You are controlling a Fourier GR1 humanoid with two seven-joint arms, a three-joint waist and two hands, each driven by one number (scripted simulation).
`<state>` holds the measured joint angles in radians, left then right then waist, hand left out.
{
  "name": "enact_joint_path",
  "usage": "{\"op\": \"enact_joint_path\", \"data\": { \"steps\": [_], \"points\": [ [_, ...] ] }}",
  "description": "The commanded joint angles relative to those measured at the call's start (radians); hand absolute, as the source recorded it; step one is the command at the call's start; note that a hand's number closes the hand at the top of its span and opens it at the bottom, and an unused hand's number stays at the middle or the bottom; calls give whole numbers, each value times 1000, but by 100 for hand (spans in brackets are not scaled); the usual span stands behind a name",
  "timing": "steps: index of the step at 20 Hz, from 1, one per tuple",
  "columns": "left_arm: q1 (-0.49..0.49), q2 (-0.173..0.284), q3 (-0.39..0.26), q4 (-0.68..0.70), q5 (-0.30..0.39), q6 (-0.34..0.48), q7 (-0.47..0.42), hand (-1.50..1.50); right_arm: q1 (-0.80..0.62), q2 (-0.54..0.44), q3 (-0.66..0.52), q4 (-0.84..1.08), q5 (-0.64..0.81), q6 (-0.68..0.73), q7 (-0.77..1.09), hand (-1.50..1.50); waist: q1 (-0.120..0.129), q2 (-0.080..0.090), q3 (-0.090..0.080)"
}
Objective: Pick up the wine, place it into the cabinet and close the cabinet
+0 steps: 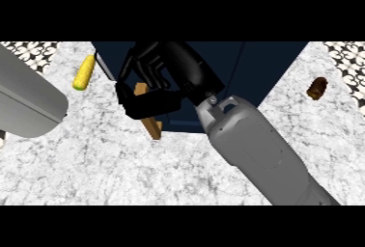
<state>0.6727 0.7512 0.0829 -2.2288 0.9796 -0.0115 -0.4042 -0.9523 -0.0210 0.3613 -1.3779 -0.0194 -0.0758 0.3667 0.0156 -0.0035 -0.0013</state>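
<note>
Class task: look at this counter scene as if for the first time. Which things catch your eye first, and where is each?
The black right hand dominates the upper middle, curled over the dark blue cabinet and a brown wooden item. A yellow corn cob lies on the marble counter at upper left, and a small brown item sits at right. A grey forearm fills the left edge.
</note>
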Motion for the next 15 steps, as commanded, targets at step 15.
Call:
{"op": "enact_joint_path", "data": {
  "steps": [15],
  "points": [
    [-248,-124,-213,99,-168,159,48,-150,-99,-147,-166,304,-9,137,-215,150,-13,20,0]
  ]
}}
